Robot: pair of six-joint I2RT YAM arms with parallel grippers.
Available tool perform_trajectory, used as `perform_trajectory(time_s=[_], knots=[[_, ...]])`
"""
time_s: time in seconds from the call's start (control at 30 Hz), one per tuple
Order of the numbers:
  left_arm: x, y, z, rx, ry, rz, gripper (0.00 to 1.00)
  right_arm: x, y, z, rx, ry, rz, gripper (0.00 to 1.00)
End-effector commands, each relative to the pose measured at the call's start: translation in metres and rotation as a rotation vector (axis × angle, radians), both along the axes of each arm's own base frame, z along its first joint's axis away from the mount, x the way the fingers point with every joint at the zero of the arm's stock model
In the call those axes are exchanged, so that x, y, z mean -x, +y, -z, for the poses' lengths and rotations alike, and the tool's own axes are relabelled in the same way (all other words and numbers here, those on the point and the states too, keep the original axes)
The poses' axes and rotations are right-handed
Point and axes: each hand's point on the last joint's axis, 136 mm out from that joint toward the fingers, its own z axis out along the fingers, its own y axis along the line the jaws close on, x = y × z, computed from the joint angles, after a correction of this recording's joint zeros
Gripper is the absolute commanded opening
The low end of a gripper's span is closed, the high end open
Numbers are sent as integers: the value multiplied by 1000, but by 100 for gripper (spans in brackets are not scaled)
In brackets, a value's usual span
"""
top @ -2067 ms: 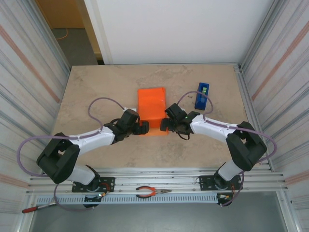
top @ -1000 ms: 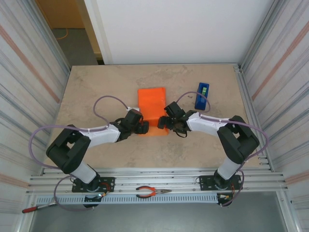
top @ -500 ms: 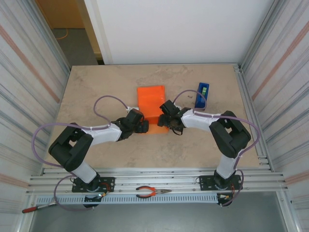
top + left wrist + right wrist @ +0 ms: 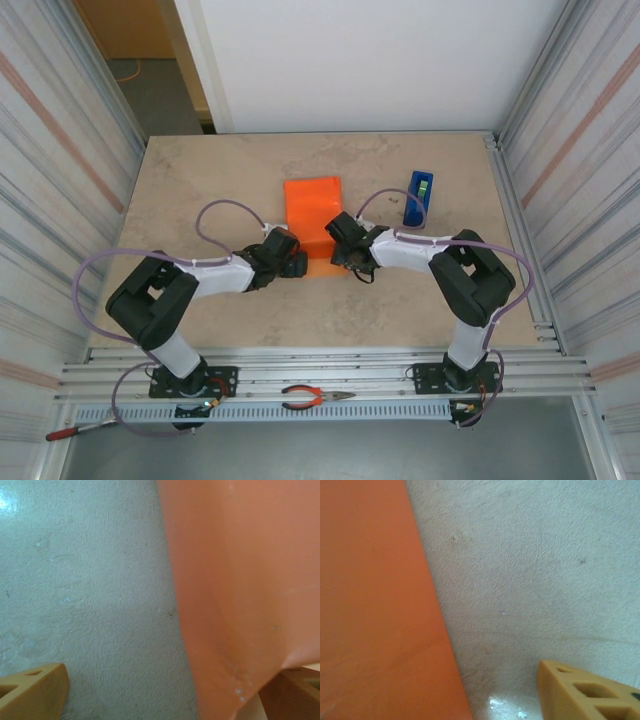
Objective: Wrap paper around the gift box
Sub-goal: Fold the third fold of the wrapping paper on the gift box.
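Note:
The orange paper (image 4: 311, 212) lies folded as a long strip at mid-table. The gift box cannot be told apart from the paper and seems covered by it. My left gripper (image 4: 295, 266) sits at the strip's near left corner. In the left wrist view it (image 4: 167, 682) is open: the paper (image 4: 240, 580) hangs down between the fingers (image 4: 35, 692), partly covering the right one. My right gripper (image 4: 338, 252) is at the near right corner. Its wrist view has the paper (image 4: 375, 605) on the left and one finger (image 4: 587, 692) at the lower right, far from the paper's edge.
A blue tape dispenser (image 4: 419, 197) stands right of the paper, just beyond the right arm. Beige tabletop (image 4: 200, 190) surrounds the strip. Corrugated walls close in both sides. Pliers (image 4: 312, 398) lie on the rail in front of the arm bases.
Both grippers have stayed at the paper's near end on either side, and the right one has begun to close. The paper's near edge has been drawn a little inward.

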Motion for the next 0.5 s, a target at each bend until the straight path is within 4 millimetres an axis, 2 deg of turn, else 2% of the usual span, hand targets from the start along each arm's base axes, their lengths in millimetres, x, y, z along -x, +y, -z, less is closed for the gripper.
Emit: perform_trajectory(time_s=[0.0, 0.17, 0.47], knots=[[2, -1, 4, -16, 16, 4, 96, 12, 8, 10, -3, 37, -16, 55], [2, -2, 6, -18, 21, 3, 96, 16, 15, 8, -9, 29, -44, 46], [1, -3, 8, -29, 27, 14, 96, 18, 18, 12, 4, 39, -52, 40]])
